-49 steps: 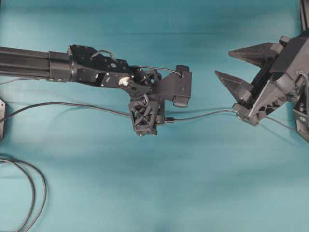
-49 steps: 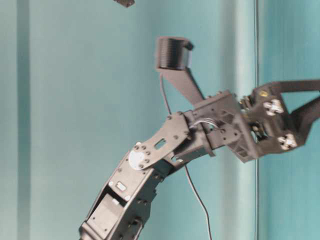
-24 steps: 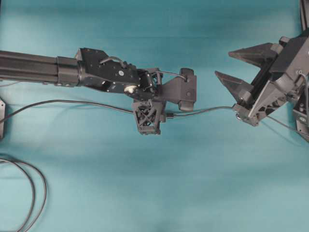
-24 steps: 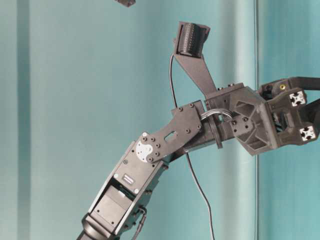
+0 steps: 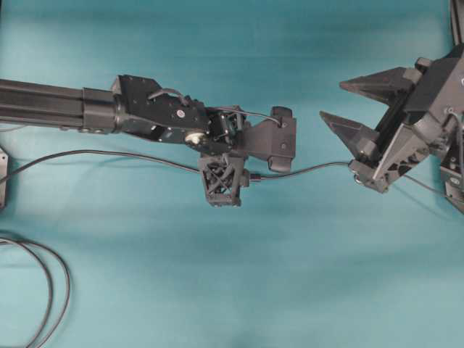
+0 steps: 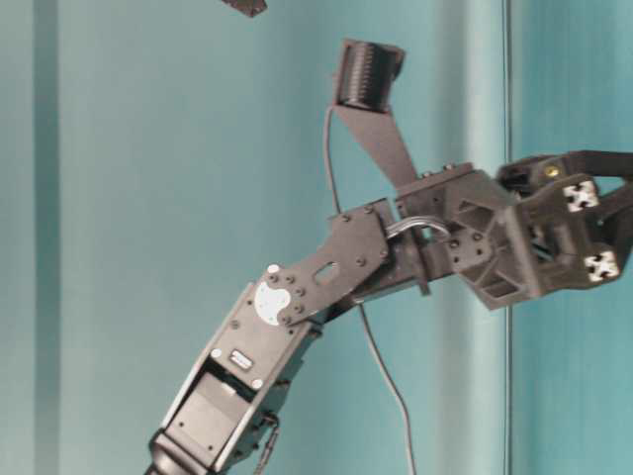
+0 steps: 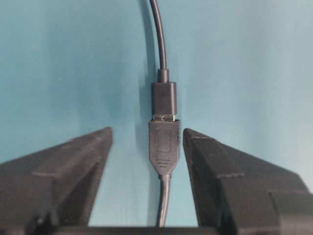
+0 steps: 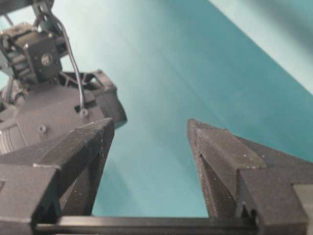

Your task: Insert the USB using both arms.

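Teal table [image 7: 58,58], USB [image 7: 164,100] tip hidden

- Left arm [image 5: 87,109]: matte black, ribbed boxy forearm, servo blocks with small screws, round white disc [image 5: 190,124] at wrist joint.
- Open-lattice black wrist frame [image 5: 221,177]; black camera on angled bracket [image 6: 381,119], thin grey wire looping to it.
- Left gripper [image 7: 145,161]: two dark grey wedge fingers [image 7: 63,171], stepped inner faces.
- Right arm [image 5: 435,101]: black, angular housing, thin wires trailing.
- Right gripper [image 8: 149,161]: pointed triangular fingers [image 8: 225,166], grainy printed texture, black rail along the base.
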Tool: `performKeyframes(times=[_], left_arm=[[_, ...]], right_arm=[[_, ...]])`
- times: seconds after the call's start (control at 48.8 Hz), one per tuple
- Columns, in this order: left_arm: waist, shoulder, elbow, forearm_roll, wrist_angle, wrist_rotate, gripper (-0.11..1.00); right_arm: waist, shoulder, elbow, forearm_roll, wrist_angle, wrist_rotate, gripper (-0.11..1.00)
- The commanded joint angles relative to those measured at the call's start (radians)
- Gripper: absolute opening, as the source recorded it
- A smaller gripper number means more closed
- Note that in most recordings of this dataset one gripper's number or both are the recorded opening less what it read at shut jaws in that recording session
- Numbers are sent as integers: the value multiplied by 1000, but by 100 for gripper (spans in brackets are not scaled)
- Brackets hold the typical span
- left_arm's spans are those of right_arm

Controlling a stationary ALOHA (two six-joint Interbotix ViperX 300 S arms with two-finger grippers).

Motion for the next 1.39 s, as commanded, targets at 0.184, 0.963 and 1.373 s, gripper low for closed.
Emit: performKeyframes(times=[0.184, 0.963, 1.373], left_arm=[[-3, -172, 41, 5, 15, -26, 84], [-23, -819, 652, 3, -615, -158, 83], [-83, -1049, 913, 5, -788, -158, 82]], right_arm=[[2, -8, -2, -2, -35, 11, 69], [-279, -164, 155, -2, -566, -101, 69], [-333, -201, 295, -2, -738, -163, 69]])
